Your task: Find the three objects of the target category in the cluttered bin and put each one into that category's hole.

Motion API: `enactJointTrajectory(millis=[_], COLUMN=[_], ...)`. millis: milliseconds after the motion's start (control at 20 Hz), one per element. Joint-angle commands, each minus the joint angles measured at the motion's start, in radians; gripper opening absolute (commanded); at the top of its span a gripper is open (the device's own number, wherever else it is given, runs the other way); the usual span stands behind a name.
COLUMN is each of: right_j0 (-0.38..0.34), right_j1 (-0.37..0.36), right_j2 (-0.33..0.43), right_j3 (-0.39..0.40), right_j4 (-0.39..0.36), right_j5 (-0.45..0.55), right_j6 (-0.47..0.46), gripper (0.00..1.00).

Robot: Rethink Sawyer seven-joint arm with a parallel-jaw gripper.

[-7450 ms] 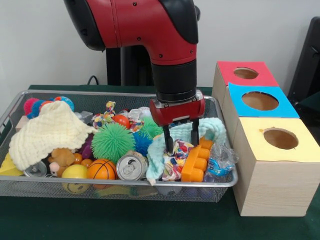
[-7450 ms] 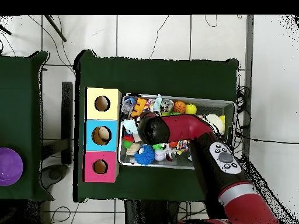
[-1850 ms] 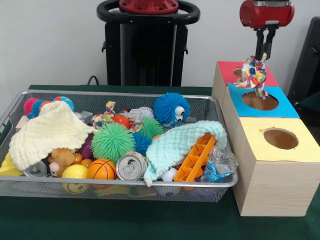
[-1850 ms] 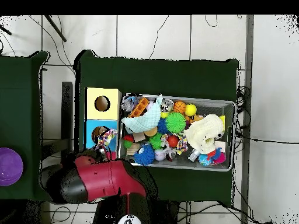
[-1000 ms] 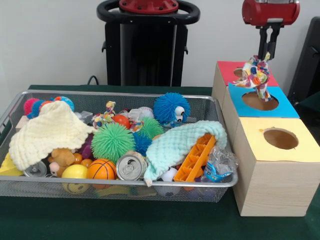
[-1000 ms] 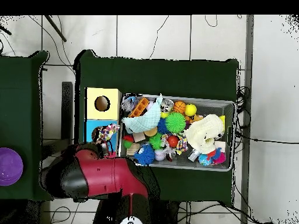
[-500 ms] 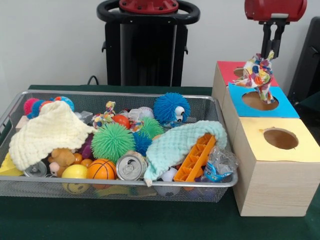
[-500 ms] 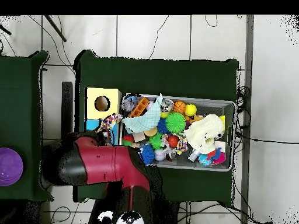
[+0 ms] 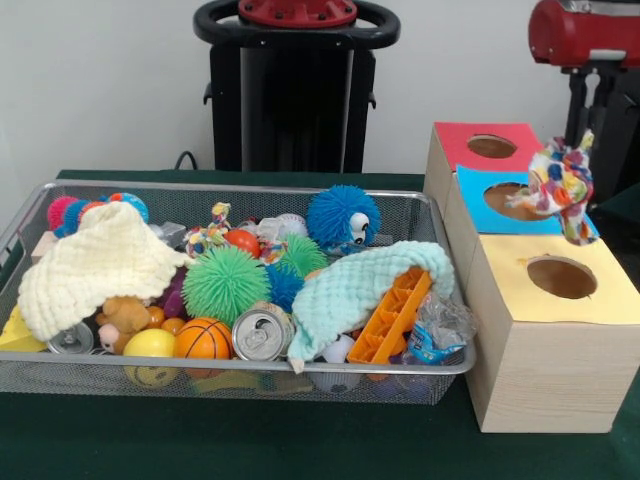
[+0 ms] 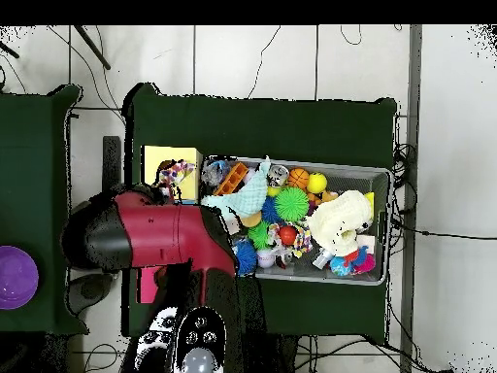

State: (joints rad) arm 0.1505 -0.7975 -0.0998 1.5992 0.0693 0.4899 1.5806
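Red and black arm [image 10: 155, 238] stretched over the boxes, black two-fingered gripper [image 9: 583, 125] clamped on a multicoloured knotted rope toy [image 9: 560, 185], dangling above the yellow-topped box [image 9: 560, 300], beside the blue-topped box [image 9: 500, 200]. Three wooden boxes, one round hole each; red-topped box [image 9: 490, 150] farthest. One wire mesh bin [image 9: 240, 375], crowded with toys.

Robotics lab, green-clothed table [image 9: 300, 450], tiled floor [image 10: 252, 58] (loose cables), plain wall [image 9: 100, 80]
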Motion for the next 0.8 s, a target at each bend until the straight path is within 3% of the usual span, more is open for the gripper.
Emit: enactJointTrajectory(millis=[50, 200, 550, 800], right_j0=[0.019, 0.034, 0.055, 0.080], right_j1=[0.179, 0.230, 0.268, 0.224], right_j2=[-0.005, -0.015, -0.038, -0.068], right_j3=[-0.223, -0.310, -0.369, -0.288], right_j4=[0.044, 0.050, 0.064, 0.063], right_j5=[0.111, 0.155, 0.191, 0.179], right_j6=[0.255, 0.254, 0.265, 0.281], gripper=[0.00, 0.00, 0.00, 0.00])
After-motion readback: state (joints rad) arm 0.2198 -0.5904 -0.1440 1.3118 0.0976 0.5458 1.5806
